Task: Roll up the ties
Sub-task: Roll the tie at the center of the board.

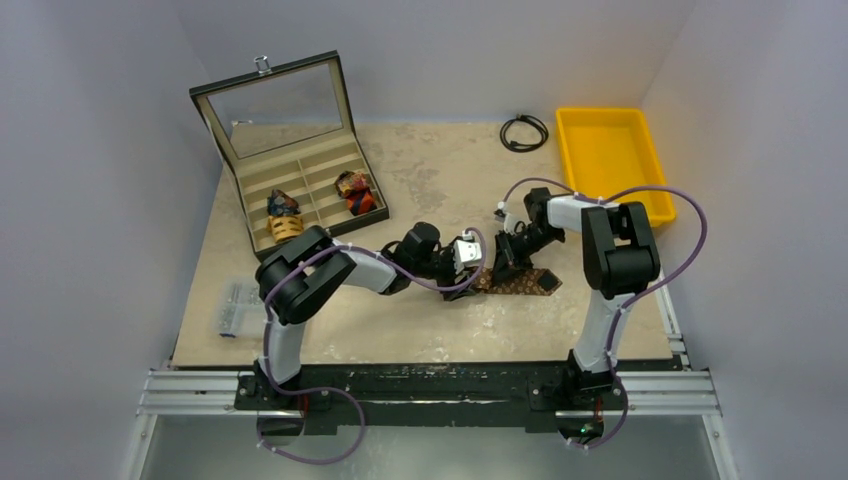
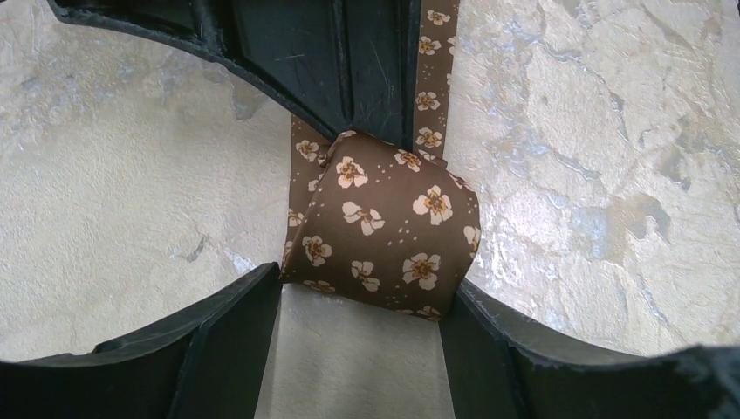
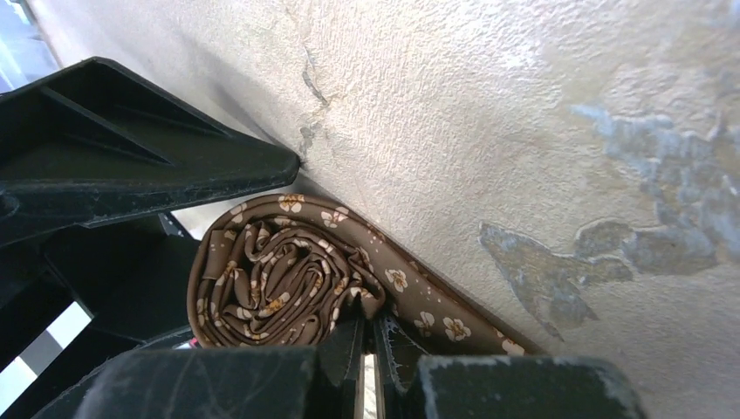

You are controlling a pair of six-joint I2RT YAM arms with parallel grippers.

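Roughly mid-table point(image 1: 420, 180), the brown tie point(image 1: 522, 283) lay with its long axis left-right, its flat tail pointing right and the roll point(image 3: 279, 279) at its left end. It was brown cloth with small cream flowers, wound in tight spiral layers. Left gripper point(image 2: 362, 301) was released, fingers spread either side of the roll; right gripper point(image 3: 366, 371) was clenched tight, tips against the roll, unclear if cloth was caught.

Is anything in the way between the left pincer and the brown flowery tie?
Nothing visible is. The rolled part of the brown tie sits right between the open fingers of the left pincer, and the right pincer pinches it from the far side.
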